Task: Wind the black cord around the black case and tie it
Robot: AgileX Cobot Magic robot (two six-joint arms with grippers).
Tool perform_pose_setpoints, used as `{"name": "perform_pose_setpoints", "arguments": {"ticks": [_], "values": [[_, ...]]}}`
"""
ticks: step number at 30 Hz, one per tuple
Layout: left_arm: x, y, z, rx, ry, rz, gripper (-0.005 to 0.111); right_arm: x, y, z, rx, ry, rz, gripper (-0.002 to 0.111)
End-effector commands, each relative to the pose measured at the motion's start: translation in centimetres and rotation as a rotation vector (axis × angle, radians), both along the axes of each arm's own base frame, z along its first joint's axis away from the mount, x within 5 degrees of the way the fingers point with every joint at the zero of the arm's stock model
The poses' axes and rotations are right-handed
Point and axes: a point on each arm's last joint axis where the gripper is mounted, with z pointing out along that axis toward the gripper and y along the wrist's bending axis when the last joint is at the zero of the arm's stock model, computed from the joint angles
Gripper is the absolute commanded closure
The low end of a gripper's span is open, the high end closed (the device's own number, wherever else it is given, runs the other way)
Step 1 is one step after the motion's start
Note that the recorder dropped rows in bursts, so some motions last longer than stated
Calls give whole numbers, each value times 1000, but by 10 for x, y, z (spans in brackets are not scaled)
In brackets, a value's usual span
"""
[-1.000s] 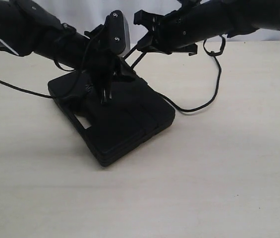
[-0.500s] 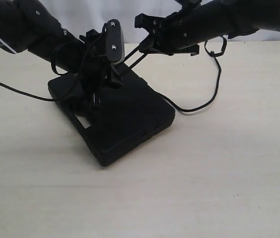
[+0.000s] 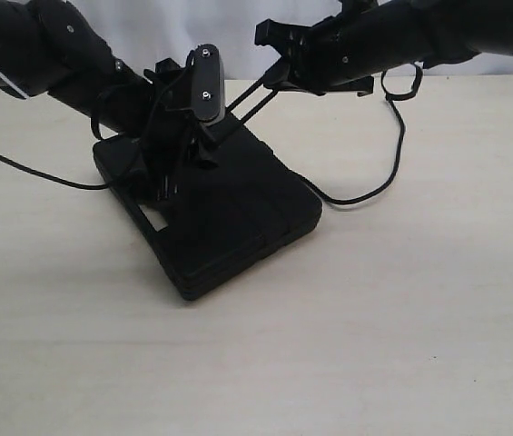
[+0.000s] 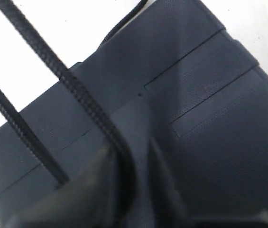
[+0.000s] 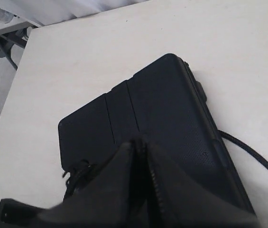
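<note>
The black case (image 3: 238, 213) lies flat on the tan table, also filling the left wrist view (image 4: 209, 95) and seen in the right wrist view (image 5: 171, 109). Two taut strands of the black cord (image 3: 251, 95) run from my right gripper (image 3: 283, 71) down to the case's far edge. The cord's slack loops on the table to the right (image 3: 374, 191). My left gripper (image 4: 129, 148) hovers just above the case with one cord strand (image 4: 53, 66) running between its fingers. My right gripper (image 5: 139, 143) is shut on the cord, whose frayed knot (image 5: 77, 172) sticks out beside it.
A thin smooth arm cable (image 3: 29, 168) trails over the table at the left. The table's far edge meets a white backdrop (image 3: 238, 23). A metal frame (image 5: 1, 40) shows past the table corner. Bare tabletop (image 3: 374, 345) lies in front of the case.
My left gripper has swung left and turned over the case, which shifted slightly. My right gripper has moved sideways a little, keeping the two strands taut.
</note>
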Motion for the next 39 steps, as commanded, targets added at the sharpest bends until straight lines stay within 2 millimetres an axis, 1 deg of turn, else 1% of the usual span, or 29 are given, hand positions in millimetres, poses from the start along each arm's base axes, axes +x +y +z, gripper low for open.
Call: {"name": "perform_pose_setpoints", "arguments": {"ticks": [1, 2, 3, 5, 6, 7, 8, 9, 10, 11, 12, 13, 14, 17, 18, 19, 21, 22, 23, 24, 26, 27, 28, 29, 31, 33, 35, 36, 39], "values": [[-1, 2, -1, 4, 9, 6, 107, 5, -8, 8, -10, -47, -35, 81], [0, 2, -1, 2, 5, 10, 107, 4, -8, 9, -8, -46, -31, 74], [1, 2, 0, 1, -2, 16, 107, 2, -9, 14, -8, -55, -27, 59], [1, 2, 0, -5, 0, 20, 107, -1, -10, 23, -24, -83, -18, 48], [1, 2, 0, -14, 3, 25, 107, -4, -16, 33, -65, -124, -12, 44], [1, 2, 0, -14, 3, 25, 107, -5, -21, 38, -79, -134, -23, 44], [0, 2, 0, -15, 7, 22, 107, -6, -37, 46, -101, -117, -78, 44], [0, 1, 0, -19, 8, 25, 107, -6, -45, 46, -119, -102, -103, 44], [0, 1, 0, -19, 6, 27, 107, -5, -65, 44, -197, -67, -147, 44], [0, 1, 0, -19, 6, 27, 107, -5, -76, 41, -249, -51, -165, 44], [0, 1, 0, -19, 6, 27, 107, -3, -95, 33, -365, -13, -201, 45], [0, 1, 0, -19, 6, 27, 107, -2, -103, 28, -401, 13, -228, 46], [0, 1, 0, -19, 6, 27, 107, 1, -119, 16, -495, 52, -269, 48], [0, 1, 0, -27, 14, 40, 107, 15, -135, -12, -573, 134, -283, 50], [1, 1, 1, -42, 19, 50, 107, 25, -136, -22, -610, 184, -265, 50], [1, 1, 1, -44, 21, 54, 107, 31, -138, -27, -646, 223, -251, 50], [0, 0, 1, -49, 29, 61, 107, 55, -138, -37, -674, 278, -245, 50], [0, 0, 1, -54, 34, 70, 107, 61, -139, -40, -681, 283, -245, 50], [0, 0, 1, -62, 43, 85, 107, 75, -141, -50, -712, 288, -252, 50], [0, 0, 1, -66, 48, 93, 107, 80, -142, -54, -726, 293, -260, 50], [0, 0, 1, -66, 48, 93, 107, 100, -144, -71, -759, 295, -270, 50], [0, 0, 1, -66, 48, 93, 107, 111, -143, -81, -759, 296, -274, 54], [0, 0, 0, -67, 50, 92, 107, 115, -143, -85, -759, 295, -277, 56], [0, 0, 0, -68, 55, 92, 107, 124, -143, -93, -756, 283, -284, 64], [-2, 0, 0, -69, 68, 84, 107, 134, -142, -102, -752, 269, -294, 72], [-2, 0, 0, -69, 68, 84, 107, 139, -143, -111, -759, 265, -299, 72], [-2, 0, 0, -69, 68, 84, 107, 142, -149, -122, -781, 268, -305, 72], [-2, 0, 0, -69, 68, 84, 107, 142, -153, -124, -778, 271, -311, 72], [-2, 0, 0, -73, 70, 85, 107, 142, -162, -133, -694, 311, -320, 73]]}}
